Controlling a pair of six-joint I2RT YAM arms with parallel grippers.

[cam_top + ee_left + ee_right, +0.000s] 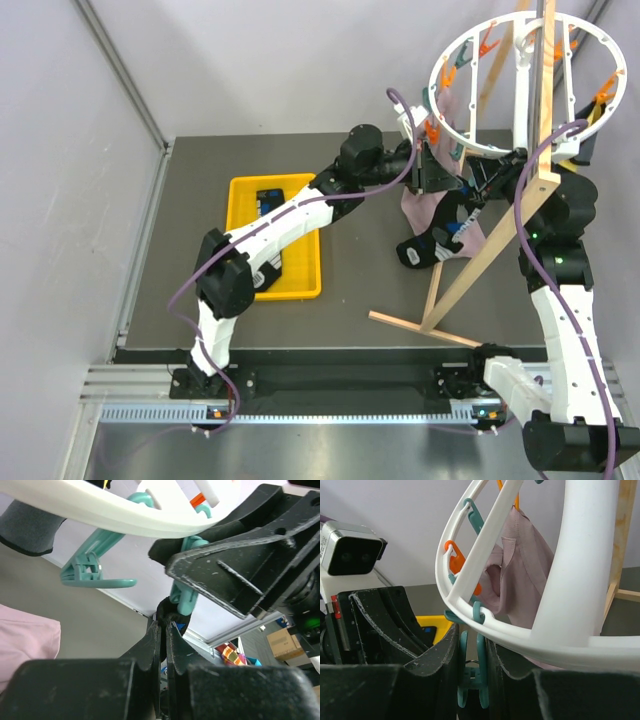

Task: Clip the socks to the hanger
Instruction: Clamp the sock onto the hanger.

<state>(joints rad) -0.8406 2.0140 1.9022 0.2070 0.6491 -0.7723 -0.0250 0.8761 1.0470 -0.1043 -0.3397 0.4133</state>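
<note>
Squeezing teal clip [482, 670], apparently: right tool [471, 650].

Bright, even, diffuse light from above in the top view, soft faint shadows on the dark table [365, 275]; white hanger [580, 580] ring bright in the wrist views (near glare, little surface detail); close foreground dark, blurred, teal clip [472, 680] soft

The left arm [270, 232] and the right arm [568, 330] are built of white links joined by rounded black housings, and a purple cable [340, 198] is run along each. A small green light [556, 262] is lit on a black joint of the right arm. The fingers [149, 650] are moulded in black plastic marked with pale scratches, and a grey box camera [350, 550] with two dark lenses is mounted above one wrist
</note>
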